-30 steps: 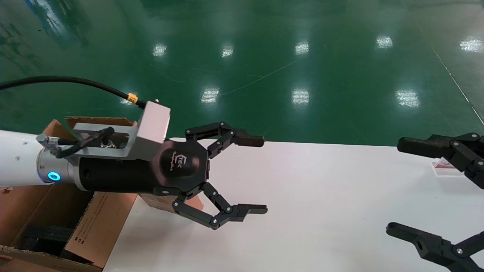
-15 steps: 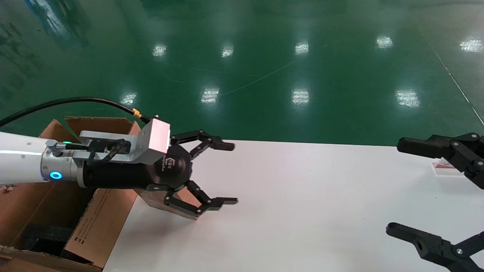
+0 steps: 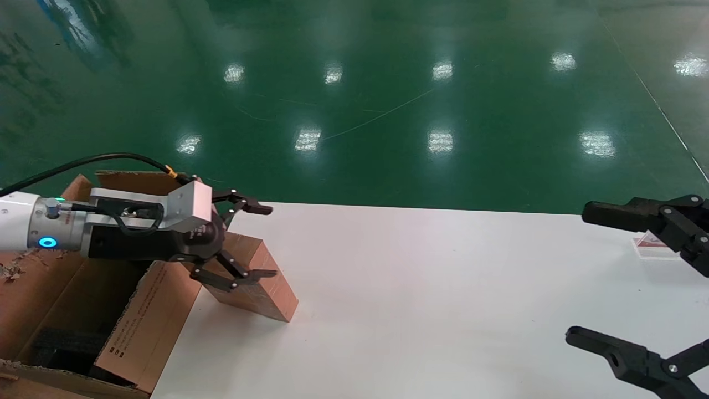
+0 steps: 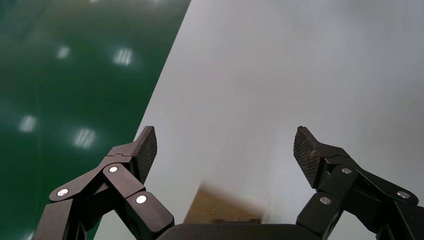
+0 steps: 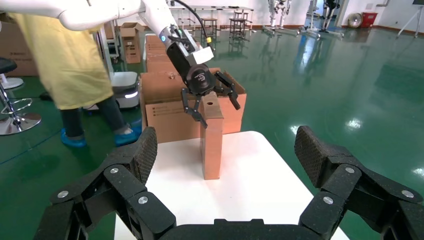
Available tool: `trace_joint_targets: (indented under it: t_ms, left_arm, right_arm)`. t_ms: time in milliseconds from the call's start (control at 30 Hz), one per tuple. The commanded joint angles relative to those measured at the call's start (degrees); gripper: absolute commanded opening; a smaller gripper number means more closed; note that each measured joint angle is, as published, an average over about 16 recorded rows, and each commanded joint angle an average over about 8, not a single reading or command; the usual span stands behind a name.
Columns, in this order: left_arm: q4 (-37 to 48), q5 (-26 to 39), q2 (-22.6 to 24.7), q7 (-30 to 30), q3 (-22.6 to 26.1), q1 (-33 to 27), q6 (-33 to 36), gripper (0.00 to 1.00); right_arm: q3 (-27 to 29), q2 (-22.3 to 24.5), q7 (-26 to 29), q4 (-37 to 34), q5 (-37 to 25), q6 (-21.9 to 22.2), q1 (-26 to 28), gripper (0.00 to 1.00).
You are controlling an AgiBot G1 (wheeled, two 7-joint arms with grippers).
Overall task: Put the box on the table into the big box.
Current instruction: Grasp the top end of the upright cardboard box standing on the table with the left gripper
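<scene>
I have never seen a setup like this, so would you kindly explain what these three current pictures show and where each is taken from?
This is a two-armed robot with black grippers. The wide picture comes from a camera on its head, looking down at a white table. The other two come from cameras on each wrist, so each shows that arm's own jaws up close.

The left gripper has its jaws spread open around the top of a small brown box standing on the table; it is not gripping it. The right wrist view shows this from across the table: the box stands upright, with the big box just behind it. In the head view the big box sits at the table's left edge, its top open.

The right gripper waits at the right side, jaws open, holding nothing.
</scene>
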Motion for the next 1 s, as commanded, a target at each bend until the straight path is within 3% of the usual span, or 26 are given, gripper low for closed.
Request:
trace_joint_targets:
  t_ms: [33, 433, 900, 933, 1000]
  left_arm:
    - [2.47, 2.23, -0.16, 1.82, 0.8, -1.64, 0.13, 1.0]
    - [15.06, 11.38, 0.56, 11.64, 5.35, -10.72, 0.79, 1.0]
    - [25.54, 13.67, 3.63, 18.87, 8.54, -14.67, 1.13, 0.99]
    - [26.13, 13.76, 3.87, 19.21, 8.71, -14.84, 1.07, 0.95]
    - [27.23, 13.96, 4.28, 19.75, 9.02, -15.24, 0.99, 0.76]
  right_arm:
    - [0.0, 0.0, 0.0, 0.0, 0.0, 0.0, 0.0, 1.0]
    - [0.0, 0.0, 0.0, 0.0, 0.0, 0.0, 0.0, 1.0]
    - [-0.01, 0.0, 0.0, 0.0, 0.01, 0.0, 0.0, 1.0]
    - [-0.01, 0.0, 0.0, 0.0, 0.01, 0.0, 0.0, 0.94]
    - [-0.01, 0.0, 0.0, 0.0, 0.01, 0.0, 0.0, 0.75]
